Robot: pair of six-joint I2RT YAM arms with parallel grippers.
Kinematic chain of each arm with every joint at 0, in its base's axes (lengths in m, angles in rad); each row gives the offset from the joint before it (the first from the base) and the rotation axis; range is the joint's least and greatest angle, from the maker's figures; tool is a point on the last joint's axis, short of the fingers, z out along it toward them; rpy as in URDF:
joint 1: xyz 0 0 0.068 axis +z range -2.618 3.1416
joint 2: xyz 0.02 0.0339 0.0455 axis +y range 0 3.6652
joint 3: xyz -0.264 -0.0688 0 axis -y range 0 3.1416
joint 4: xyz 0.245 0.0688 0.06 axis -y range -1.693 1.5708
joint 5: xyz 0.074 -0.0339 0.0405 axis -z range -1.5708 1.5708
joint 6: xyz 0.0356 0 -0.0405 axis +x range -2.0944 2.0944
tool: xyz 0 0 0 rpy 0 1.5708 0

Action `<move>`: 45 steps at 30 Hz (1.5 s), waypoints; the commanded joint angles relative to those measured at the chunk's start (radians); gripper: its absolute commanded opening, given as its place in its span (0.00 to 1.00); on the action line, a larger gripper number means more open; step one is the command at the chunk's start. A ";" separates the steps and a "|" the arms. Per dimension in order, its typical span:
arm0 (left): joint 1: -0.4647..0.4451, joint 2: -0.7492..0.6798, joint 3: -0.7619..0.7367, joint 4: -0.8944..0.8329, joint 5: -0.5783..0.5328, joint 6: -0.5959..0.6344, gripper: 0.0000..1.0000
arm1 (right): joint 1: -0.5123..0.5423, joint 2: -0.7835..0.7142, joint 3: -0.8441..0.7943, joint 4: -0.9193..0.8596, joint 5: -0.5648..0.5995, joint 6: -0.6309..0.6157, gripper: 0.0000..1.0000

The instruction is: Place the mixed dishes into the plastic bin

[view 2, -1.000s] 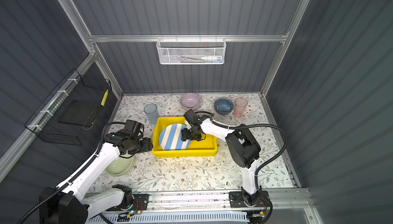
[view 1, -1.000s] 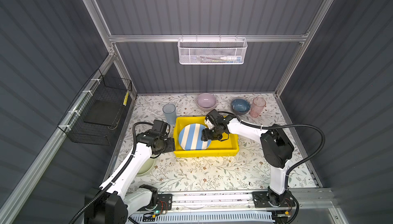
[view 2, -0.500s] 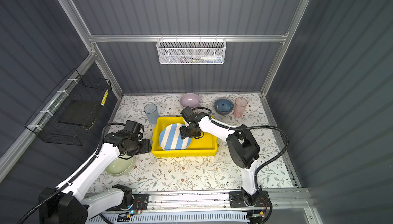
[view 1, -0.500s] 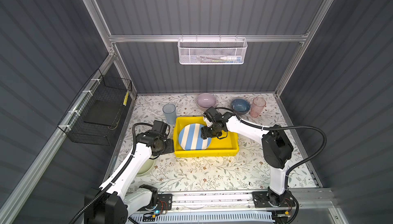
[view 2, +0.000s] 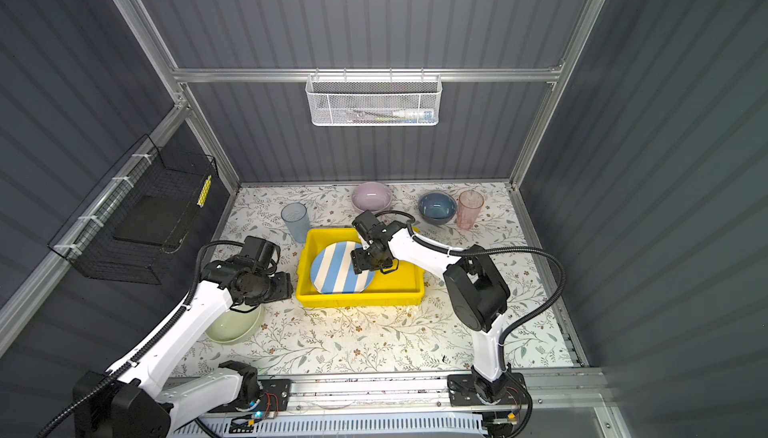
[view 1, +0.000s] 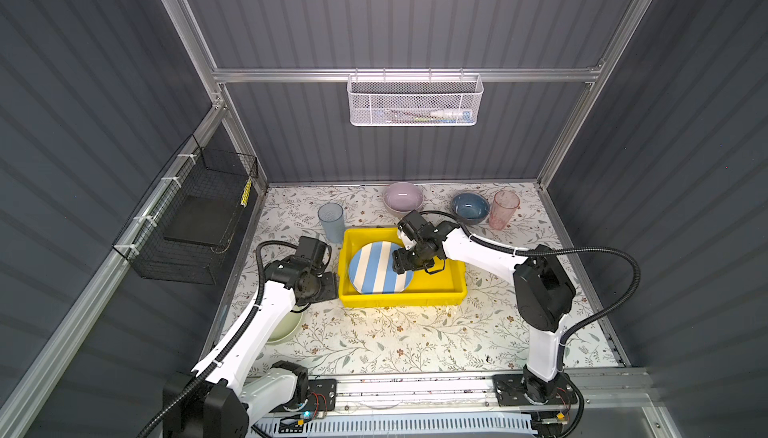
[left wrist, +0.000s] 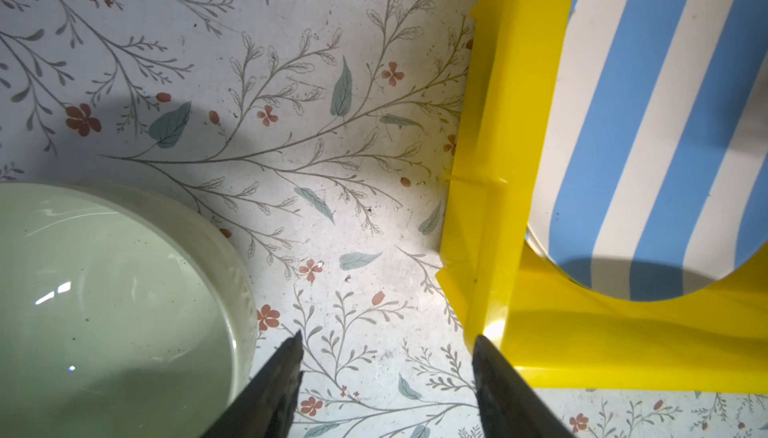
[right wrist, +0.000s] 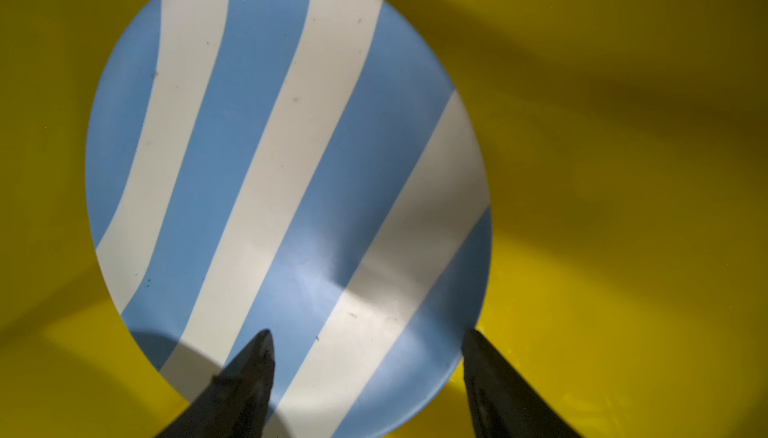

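Right jaws leftward; striped plate (view 1: pixel 374 270) in bin (view 1: pixel 401 299)

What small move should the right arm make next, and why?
Probably lift the right gripper straight up, clear of the yellow bin. The striped plate already lies inside the bin, and the jaws stand open above its edge holding nothing, so that placement looks done. The lilac bowl waits on the table just behind the bin.

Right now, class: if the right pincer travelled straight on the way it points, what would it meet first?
Most likely the blue-white striped plate lying in the yellow bin: the open right pincer points down at its edge, though the gap is unclear.
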 commanded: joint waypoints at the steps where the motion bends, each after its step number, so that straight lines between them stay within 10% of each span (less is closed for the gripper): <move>1: 0.008 -0.015 0.000 -0.036 -0.054 -0.040 0.66 | 0.001 -0.036 0.001 -0.041 0.074 -0.024 0.73; 30: 0.010 -0.014 -0.002 -0.050 -0.064 -0.092 0.66 | 0.001 0.057 0.042 0.023 -0.097 -0.032 0.73; 45: 0.012 0.045 -0.064 0.001 -0.236 -0.227 0.61 | -0.080 -0.206 -0.112 0.017 -0.027 -0.075 0.74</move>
